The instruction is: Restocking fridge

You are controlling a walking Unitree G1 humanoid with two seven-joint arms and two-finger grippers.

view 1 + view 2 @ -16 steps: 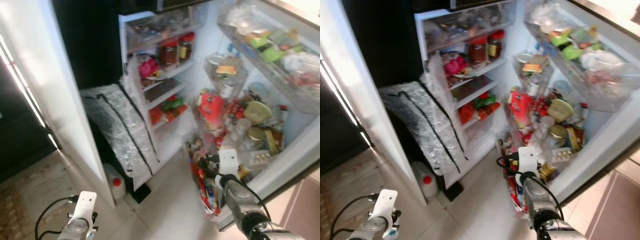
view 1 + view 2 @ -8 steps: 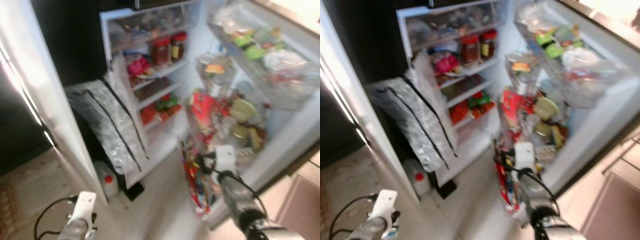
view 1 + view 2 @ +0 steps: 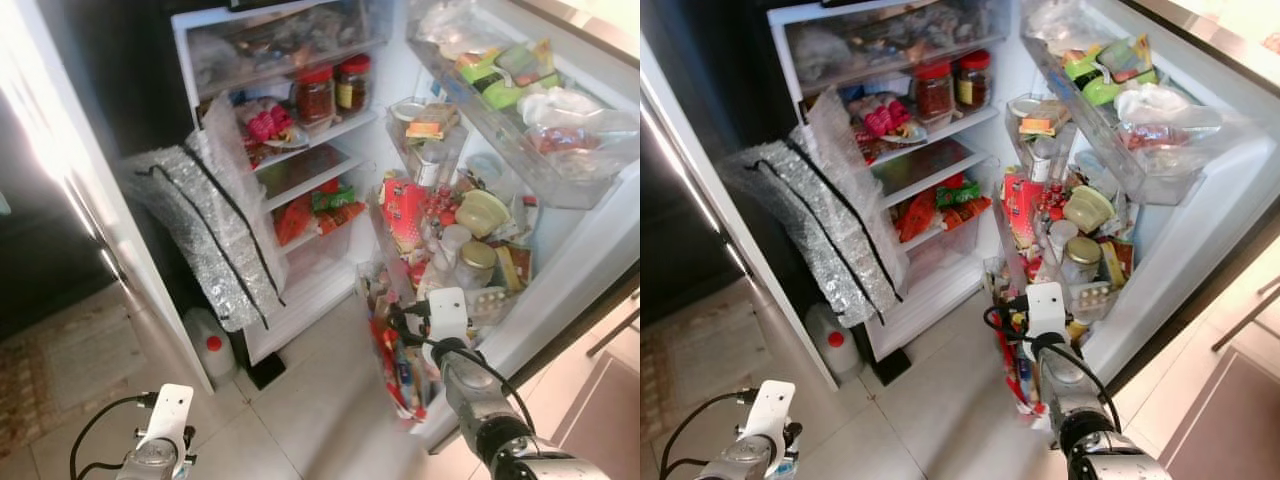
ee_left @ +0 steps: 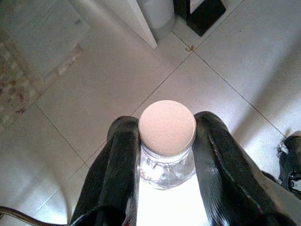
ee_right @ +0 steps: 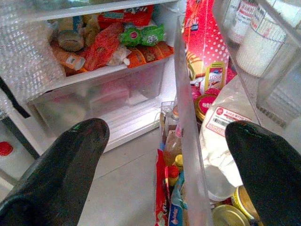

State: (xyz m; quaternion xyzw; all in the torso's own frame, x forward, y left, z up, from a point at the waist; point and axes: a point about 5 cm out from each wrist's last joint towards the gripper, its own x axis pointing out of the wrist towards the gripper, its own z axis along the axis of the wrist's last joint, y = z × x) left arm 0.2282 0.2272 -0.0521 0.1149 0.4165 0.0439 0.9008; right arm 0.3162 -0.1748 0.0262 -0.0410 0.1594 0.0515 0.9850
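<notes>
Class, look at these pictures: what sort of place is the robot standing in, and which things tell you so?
Most likely a home kitchen: an open fridge with packed door shelves, jars on a shelf, and a tiled floor.

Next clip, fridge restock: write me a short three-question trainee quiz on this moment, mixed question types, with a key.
1. True or false: the left gripper is shut on a clear bottle with a white cap.
2. Multiple choice: the right gripper is
A) shut on a jar
B) open, facing the lower fridge door shelf
C) resting on the floor
3. Fill in: the two red-lidded jars stand on an upper ____ inside the fridge.

Key: 1 true; 2 B; 3 shelf.
</notes>
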